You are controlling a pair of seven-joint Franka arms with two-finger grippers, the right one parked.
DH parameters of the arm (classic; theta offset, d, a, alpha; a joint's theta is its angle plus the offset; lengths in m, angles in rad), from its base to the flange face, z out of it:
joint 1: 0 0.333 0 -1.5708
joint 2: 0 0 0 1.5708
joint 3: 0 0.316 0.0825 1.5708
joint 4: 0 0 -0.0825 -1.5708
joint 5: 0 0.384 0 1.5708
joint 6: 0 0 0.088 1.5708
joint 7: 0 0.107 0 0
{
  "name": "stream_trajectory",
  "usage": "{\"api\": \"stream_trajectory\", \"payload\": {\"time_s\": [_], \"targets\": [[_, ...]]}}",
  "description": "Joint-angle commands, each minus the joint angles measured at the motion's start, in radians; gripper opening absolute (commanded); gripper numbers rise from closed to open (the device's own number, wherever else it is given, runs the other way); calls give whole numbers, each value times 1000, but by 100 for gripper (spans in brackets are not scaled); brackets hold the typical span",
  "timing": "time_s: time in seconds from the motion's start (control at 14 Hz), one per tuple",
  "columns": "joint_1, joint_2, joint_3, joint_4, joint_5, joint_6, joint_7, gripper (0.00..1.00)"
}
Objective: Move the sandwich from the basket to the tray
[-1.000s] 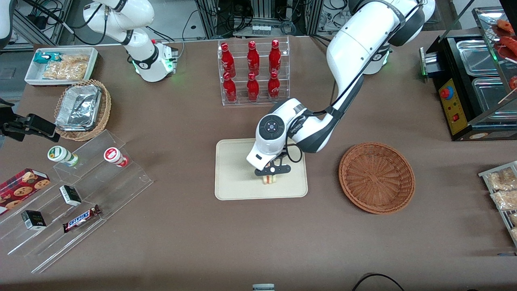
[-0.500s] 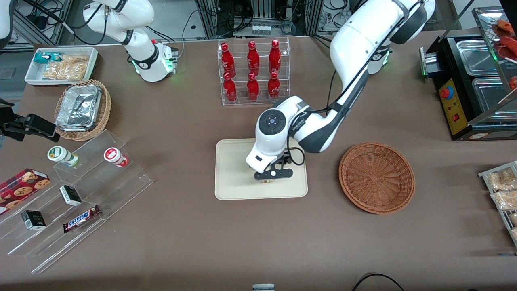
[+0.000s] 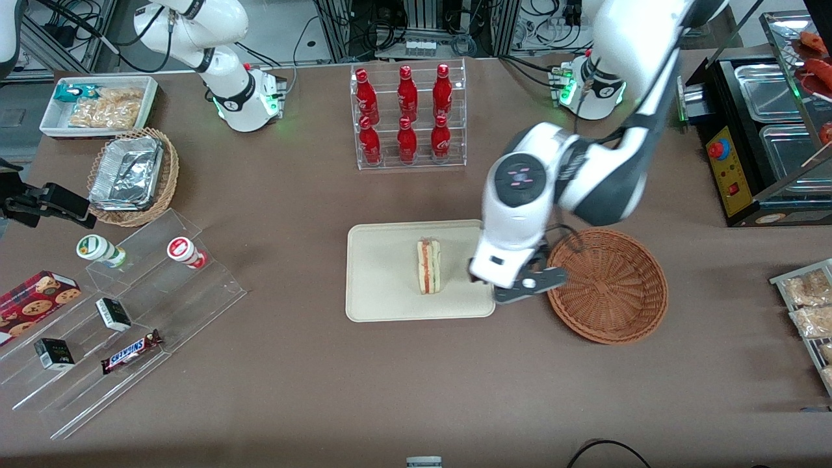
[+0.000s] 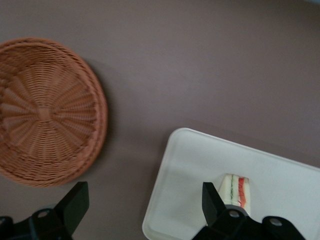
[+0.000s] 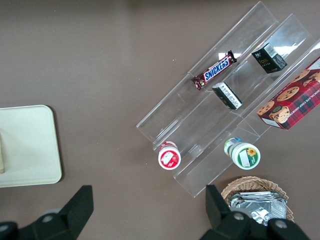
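Lifted clear since the earlier frame, my gripper [image 3: 525,290] hangs spread between basket [image 3: 606,285] and tray [image 3: 377,260], leaving the sandwich [image 3: 429,266] delivered.

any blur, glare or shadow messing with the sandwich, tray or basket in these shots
Front view: sharp, even light; sandwich on the tray reads clearly, open gripper raised between tray and basket. Left wrist view: softer, sandwich slightly blurred, basket casts a soft shadow on the tabletop. No glare.
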Motion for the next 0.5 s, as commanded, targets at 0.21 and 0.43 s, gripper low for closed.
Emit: {"api": "stream_trajectory", "payload": {"time_s": [0.21, 0.43], "targets": [[256, -227, -5, -106, -146, -240, 416, 100], [348, -305, -3, -106, -156, -377, 550, 100]]}}
